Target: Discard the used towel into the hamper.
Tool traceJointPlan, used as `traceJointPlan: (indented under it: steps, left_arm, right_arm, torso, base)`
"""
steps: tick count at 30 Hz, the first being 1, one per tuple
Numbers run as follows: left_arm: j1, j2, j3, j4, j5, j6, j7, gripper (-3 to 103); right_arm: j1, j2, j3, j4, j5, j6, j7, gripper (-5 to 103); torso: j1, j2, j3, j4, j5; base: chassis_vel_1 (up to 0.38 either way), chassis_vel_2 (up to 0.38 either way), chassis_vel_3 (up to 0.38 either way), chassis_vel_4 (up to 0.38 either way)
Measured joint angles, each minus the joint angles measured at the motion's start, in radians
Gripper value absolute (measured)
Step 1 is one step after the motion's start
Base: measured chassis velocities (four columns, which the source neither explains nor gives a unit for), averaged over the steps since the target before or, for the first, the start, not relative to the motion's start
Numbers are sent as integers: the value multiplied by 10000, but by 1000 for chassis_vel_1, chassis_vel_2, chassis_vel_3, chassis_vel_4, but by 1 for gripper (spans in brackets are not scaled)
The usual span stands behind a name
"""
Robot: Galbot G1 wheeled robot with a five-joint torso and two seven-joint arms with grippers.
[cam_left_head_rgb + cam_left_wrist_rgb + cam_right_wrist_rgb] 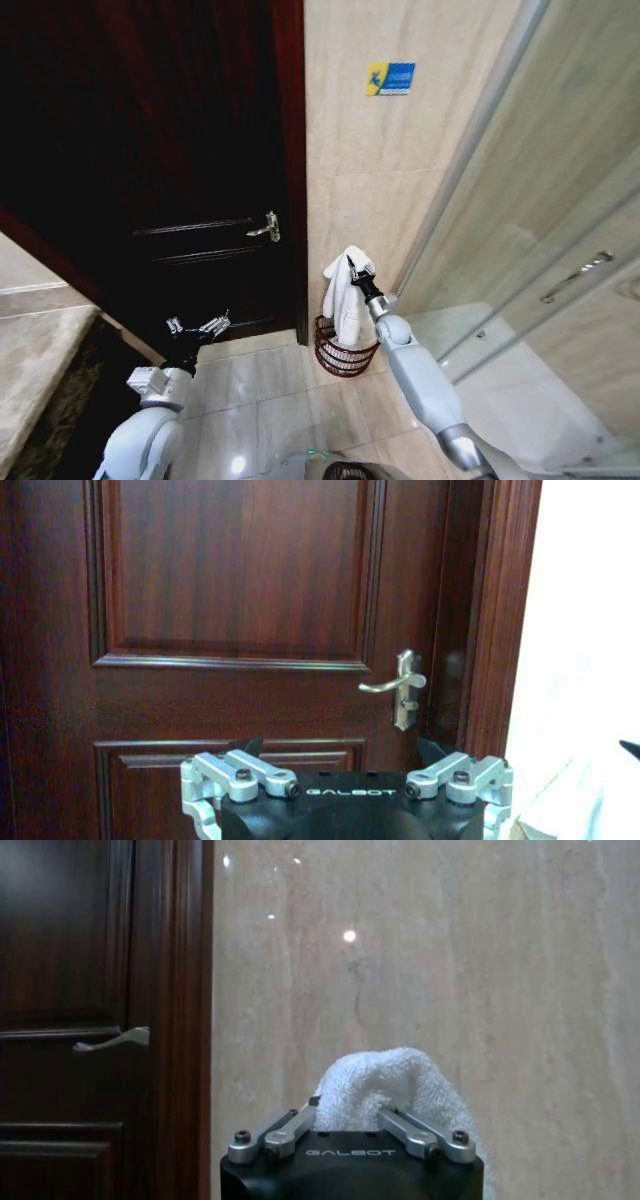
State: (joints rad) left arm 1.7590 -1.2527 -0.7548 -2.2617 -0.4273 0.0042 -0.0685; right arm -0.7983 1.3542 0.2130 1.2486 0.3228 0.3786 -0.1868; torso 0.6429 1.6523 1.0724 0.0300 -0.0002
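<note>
Head view: right pincer (352,266) clamped on white terry towel (345,295), above reddish-brown wicker hamper (343,352) (centre before release); left pincer (196,326) apart, idle.

Bathroom: beige tiled wall (400,150), glass shower door (560,270) and dark wooden door (180,150) are enclosing a glossy tile floor (260,390).

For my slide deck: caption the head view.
Right tool holds a white towel above the wicker hamper beside the dark door; left tool idles open.
</note>
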Motion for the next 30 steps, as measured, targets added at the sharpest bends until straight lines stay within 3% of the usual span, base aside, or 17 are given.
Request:
traceJointPlan:
  steps: [4,19,23,26,30]
  left_arm:
    - [0,0,2,-1,0,0,0,100]
    - [0,0,3,0,0,0,0,100]
    - [0,0,1,0,0,0,0,100]
    - [0,0,1,0,0,0,0,100]
    - [0,-1,3,-1,0,0,0,100]
  right_arm:
    - [-22,16,27,1,-32,-29,5,10]
    - [-109,183,49,31,-97,40,131,10]
    - [-282,301,316,37,-307,-149,716,10]
    - [-500,412,634,14,-350,-483,1303,10]
    - [-500,513,968,-442,-214,-622,1436,10]
  torso:
    - [1,0,0,-9,3]
    - [-1,0,0,1,1]
    - [0,0,0,5,-3]
    - [0,0,0,-6,0]
    - [0,0,0,-8,3]
  base:
    - [-39,-40,8,19]
    - [89,79,-73,-84]
    - [121,101,-64,-97]
    - [14,19,-1,-9]
    - [-28,-35,12,22]
